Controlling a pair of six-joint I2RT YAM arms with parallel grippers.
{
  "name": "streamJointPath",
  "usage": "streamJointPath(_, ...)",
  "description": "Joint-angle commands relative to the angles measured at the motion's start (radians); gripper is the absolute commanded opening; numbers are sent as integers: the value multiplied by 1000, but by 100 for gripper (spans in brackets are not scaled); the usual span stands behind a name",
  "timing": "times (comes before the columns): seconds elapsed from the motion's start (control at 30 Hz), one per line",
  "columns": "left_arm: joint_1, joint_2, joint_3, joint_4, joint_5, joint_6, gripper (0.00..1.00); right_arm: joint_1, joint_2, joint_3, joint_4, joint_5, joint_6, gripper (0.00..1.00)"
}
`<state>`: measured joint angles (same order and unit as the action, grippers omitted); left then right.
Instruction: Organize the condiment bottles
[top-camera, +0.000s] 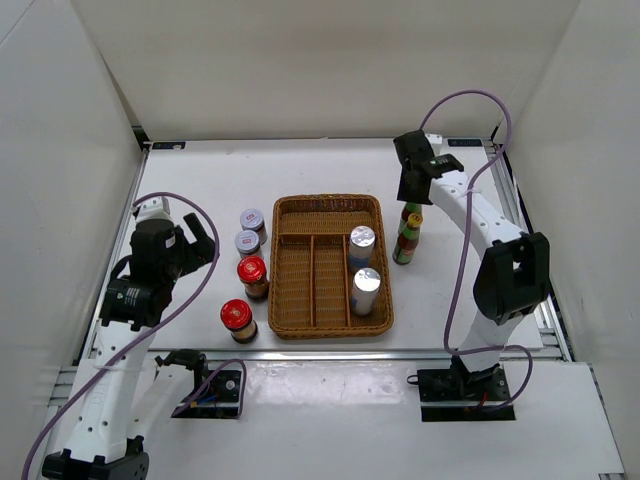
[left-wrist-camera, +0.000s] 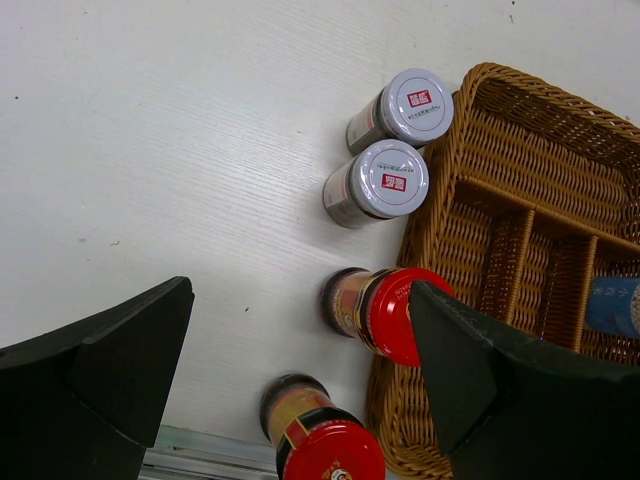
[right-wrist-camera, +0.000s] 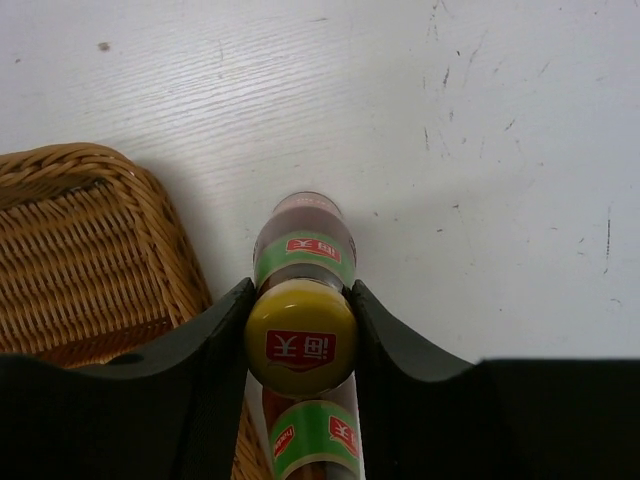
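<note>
Firmly, right jaws clamp a green bottle (right-wrist-camera: 300, 340) by its cap; left jaws gape.

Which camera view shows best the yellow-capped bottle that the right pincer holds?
The right wrist view: the yellow-capped bottle fills the centre, its cap clamped by the right pincer. The top external view shows the bottle small, right of the wicker tray. The left wrist view misses it.

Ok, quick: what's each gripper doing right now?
Left gripper: open, holding nothing.
Right gripper: closed on a yellow-capped bottle, gripping it at the cap.
</note>
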<state>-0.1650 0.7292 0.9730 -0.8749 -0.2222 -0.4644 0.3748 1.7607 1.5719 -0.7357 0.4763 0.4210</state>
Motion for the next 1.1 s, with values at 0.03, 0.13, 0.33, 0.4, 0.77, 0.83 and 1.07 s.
streamJointPath(0.03, 4, -10, -10, 2, -17, -5, 100, -2, 2, 48, -37, 111, 28, 20)
streamJointPath(0.13, 4, -10, -10, 2, -17, -5, 100, -2, 2, 92, -37, 159, 28, 2)
streamJointPath(0.33, 4, -10, -10, 2, -17, -5, 100, 18, 2, 256, -59, 205, 19, 0)
streamJointPath(0.4, 4, -10, -10, 2, -17, -5, 100, 57, 2, 289, -59, 214, -8, 0)
streamJointPath(0.77, 4, -10, -10, 2, -17, -5, 100, 272, 45, 379, 62, 73, -146, 0)
streamJointPath(0.83, 4, -10, -10, 2, -17, -5, 100, 273, 68, 390, 73, 10, -136, 0)
streamJointPath(1.07, 4, -19, -10, 2, -17, -5, 100, 273, 167, 378, 93, -53, -116, 0)
